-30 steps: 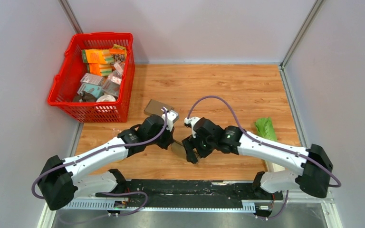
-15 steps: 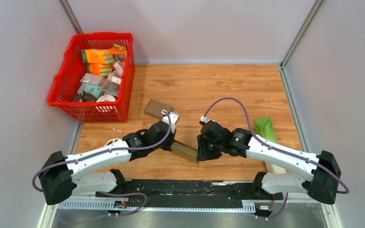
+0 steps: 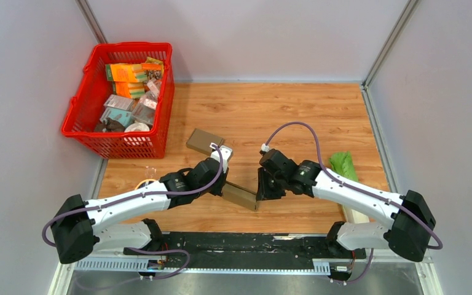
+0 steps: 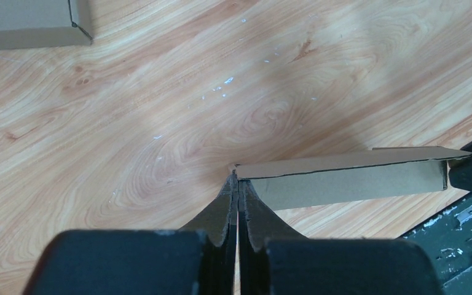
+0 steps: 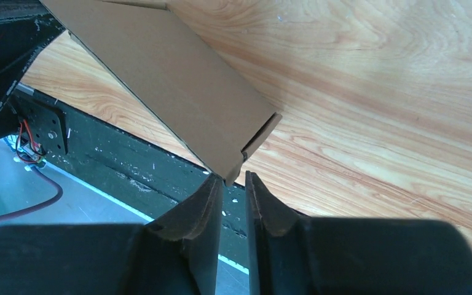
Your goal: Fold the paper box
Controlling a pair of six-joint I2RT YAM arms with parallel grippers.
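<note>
Flat brown paper box (image 3: 241,195); left gripper (image 4: 238,184) clamps its 9 o'clock end. Right gripper (image 5: 233,181) at the 3 o'clock corner — narrowed since — grip unclear.

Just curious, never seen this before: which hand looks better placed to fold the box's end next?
Probably the right hand: it sits at the paper box's loose end flap, while the left hand is clamped shut on the other end.

Right end effector (image 5: 233,178) narrowed; grip unclear.

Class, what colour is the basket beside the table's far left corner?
The basket is red, clearest in the top external view.
</note>
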